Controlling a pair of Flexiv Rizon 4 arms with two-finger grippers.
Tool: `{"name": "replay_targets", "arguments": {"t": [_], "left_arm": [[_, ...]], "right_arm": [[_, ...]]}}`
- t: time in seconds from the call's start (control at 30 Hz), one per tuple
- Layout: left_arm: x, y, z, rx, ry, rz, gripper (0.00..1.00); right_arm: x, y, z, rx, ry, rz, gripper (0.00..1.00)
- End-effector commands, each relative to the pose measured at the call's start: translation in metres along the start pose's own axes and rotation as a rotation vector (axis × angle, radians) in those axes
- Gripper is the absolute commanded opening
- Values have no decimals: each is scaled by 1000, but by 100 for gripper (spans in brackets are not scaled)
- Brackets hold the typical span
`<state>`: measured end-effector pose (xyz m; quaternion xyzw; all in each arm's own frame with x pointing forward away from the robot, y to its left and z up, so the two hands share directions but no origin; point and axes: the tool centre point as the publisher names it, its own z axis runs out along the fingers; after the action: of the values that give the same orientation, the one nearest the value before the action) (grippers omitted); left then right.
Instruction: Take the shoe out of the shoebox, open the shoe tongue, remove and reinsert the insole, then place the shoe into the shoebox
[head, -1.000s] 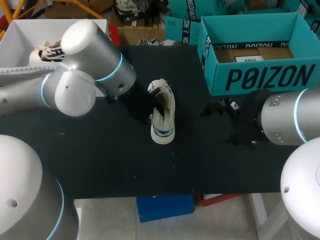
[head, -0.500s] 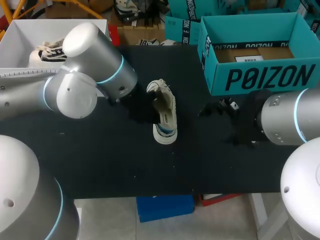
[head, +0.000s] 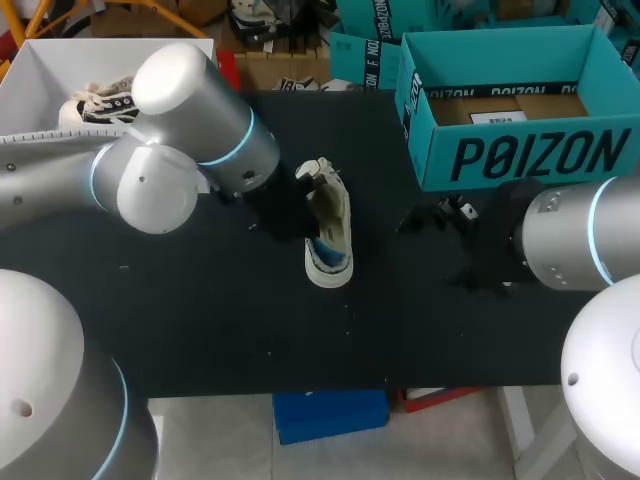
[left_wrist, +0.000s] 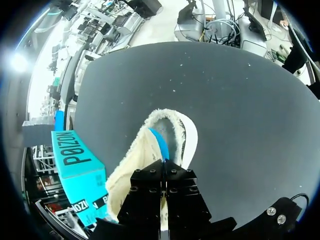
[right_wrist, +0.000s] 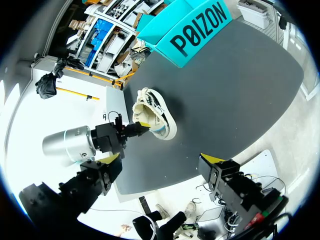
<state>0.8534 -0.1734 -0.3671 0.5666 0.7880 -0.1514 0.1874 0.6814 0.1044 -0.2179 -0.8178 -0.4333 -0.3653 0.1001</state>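
Black table cloth (head: 200, 330) carries everything here. Farthest from the teal shoebox (head: 520, 155) is the left gripper (left_wrist: 163, 175), its fingers drawn together at the mouth of the cream shoe (head: 328, 225). They seem to pinch the edge of the blue insole (left_wrist: 159, 142), though the contact itself is hidden. The shoe lies on the cloth outside the shoebox, well off its front corner and upright on its sole. Nearer the shoebox, just off its front wall, the right gripper (right_wrist: 161, 165) hangs with its fingers wide apart, touching nothing. The likely trouble is that nothing pins the shoe, so a pull on the insole could drag or roll the whole shoe. A thin edge-grip could also slip, or catch the lining along with the insole.
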Motion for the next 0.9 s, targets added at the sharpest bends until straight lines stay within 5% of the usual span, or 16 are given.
{"name": "replay_targets", "arguments": {"t": [0.03,0.37,0.4,0.43,0.47,0.73,0.83,0.9], "left_arm": [[-2,-2,5,21,-8,-11,0],[5,-19,21,99,77,19,0],[6,-19,22,110,90,18,15],[6,-20,22,117,98,19,81],[7,-20,21,115,99,20,100],[-3,-10,-6,116,79,1,91],[-9,-10,-16,113,76,10,77],[-12,-10,-20,115,71,12,50]], "right_arm": [[0,-5,4,-31,1,5,100],[0,-5,4,-31,1,5,100],[0,-5,4,-31,1,5,100],[0,-5,4,-31,1,5,100],[0,-5,4,-31,1,5,100],[0,-5,4,-31,1,5,100],[0,-5,4,-31,1,5,100],[0,-5,4,-31,1,5,100]]}}
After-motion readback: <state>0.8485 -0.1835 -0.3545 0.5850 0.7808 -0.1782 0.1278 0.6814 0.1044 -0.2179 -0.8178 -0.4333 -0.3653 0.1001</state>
